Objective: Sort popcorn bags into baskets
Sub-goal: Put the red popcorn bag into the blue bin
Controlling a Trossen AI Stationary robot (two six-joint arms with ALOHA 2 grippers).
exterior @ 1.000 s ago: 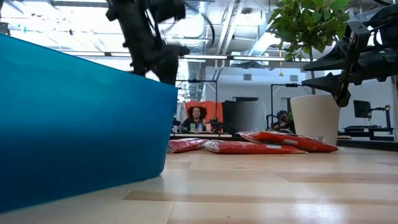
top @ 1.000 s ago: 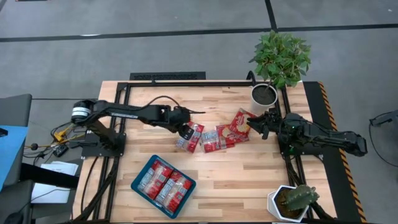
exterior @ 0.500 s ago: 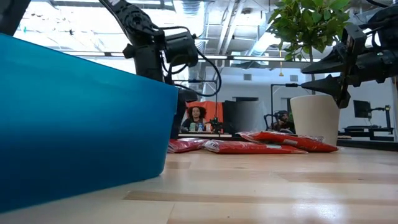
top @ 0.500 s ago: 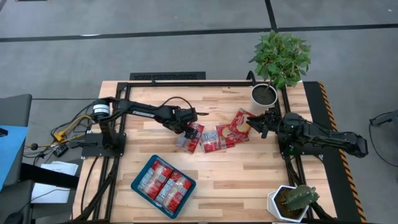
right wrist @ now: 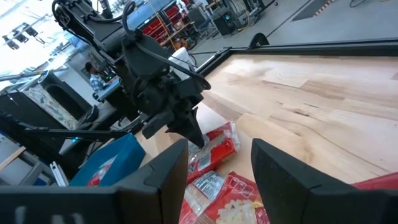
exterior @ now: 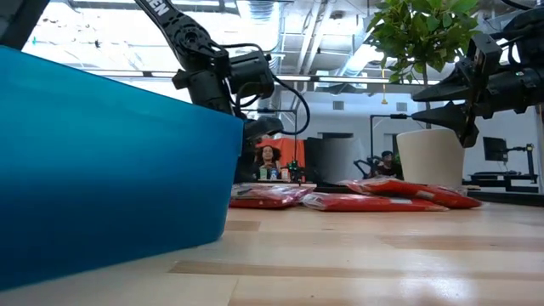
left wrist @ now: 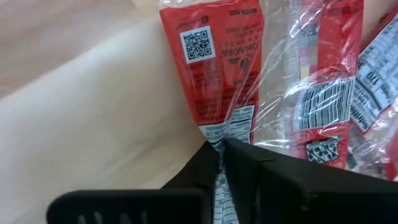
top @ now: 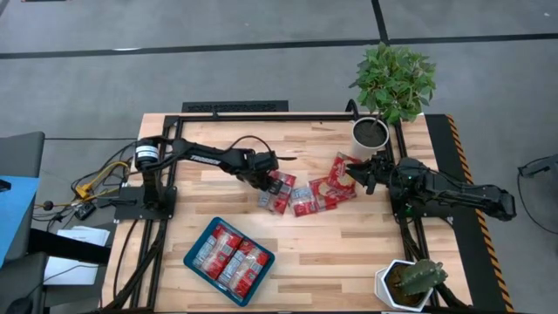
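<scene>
Glossy crinkled plastic popcorn bags (left wrist: pixel 224 68) on smooth pale wood table (top: pixel 349 244)

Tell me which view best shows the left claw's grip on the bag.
Left wrist view: the left claw pinches the bag by its edge. The high view shows only its position; low and right wrist views show it from afar.

Even bright overhead lighting, soft short shadows beside the white plant pot (top: pixel 370 133), glare on packet film (left wrist: pixel 283 59) near the left gripper (left wrist: pixel 221 149), blue tray (exterior: pixel 110 161) wall close and blurred, bright room behind it.
</scene>
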